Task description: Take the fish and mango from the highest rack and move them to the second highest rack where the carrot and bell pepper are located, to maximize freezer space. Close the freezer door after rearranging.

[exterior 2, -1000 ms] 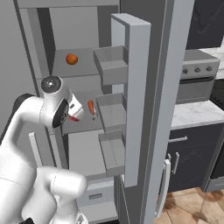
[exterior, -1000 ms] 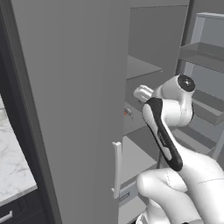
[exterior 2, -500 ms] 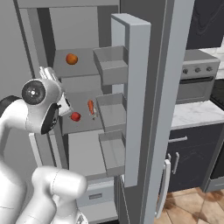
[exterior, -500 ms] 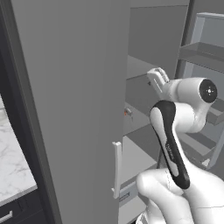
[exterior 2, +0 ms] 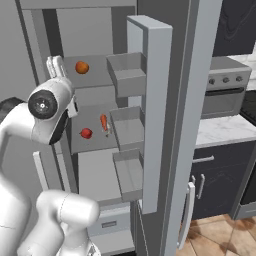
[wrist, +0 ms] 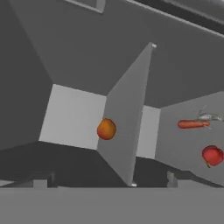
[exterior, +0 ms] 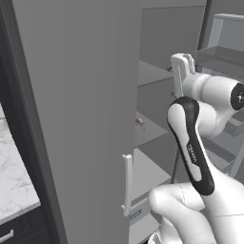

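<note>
mango (exterior 2: 82, 67) alone on highest rack (exterior 2: 100, 80) | pincer (exterior 2: 56, 65) spread, empty | carrot (exterior 2: 104, 121), pepper (exterior 2: 86, 133) below

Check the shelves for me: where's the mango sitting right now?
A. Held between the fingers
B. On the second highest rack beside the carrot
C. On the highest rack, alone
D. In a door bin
C. The orange mango lies on the highest rack with nothing else seen beside it, while the carrot and red bell pepper lie on the second highest rack below.
</note>
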You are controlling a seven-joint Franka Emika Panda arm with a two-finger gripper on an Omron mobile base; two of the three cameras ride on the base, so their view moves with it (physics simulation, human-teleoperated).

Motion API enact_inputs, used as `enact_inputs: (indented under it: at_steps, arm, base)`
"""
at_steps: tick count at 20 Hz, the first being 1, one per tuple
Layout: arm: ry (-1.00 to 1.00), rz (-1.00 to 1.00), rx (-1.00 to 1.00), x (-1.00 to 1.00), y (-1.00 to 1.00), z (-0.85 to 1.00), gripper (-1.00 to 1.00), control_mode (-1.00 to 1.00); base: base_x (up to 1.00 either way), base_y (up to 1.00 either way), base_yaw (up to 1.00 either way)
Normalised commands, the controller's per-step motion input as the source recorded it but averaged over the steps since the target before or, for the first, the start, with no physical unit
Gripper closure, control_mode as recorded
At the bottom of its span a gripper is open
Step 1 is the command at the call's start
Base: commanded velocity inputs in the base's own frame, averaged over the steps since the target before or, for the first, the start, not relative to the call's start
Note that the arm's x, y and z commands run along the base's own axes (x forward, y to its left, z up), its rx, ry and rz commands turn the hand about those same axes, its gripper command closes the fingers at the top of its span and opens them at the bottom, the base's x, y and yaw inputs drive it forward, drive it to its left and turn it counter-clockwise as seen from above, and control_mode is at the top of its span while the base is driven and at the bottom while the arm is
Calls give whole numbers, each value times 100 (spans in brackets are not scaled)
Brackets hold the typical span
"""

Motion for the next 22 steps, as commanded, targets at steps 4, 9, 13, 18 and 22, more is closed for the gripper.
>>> enact_inputs:
  at_steps: [4,9,13,18,22]
  arm:
    - [13,2,5,28,3,44,-100,-100]
    - [23,25,3,42,0,25,-100,-100]
    - [2,26,6,30,0,2,-100,-100]
    - [0,5,0,20,22,-2,-100,-100]
    - [1,0,-4,24,44,-5,-100,-100]
  base:
    - [0,0,0]
    - [0,0,0]
    - [0,0,0]
    - [0,0,0]
    - [0,0,0]
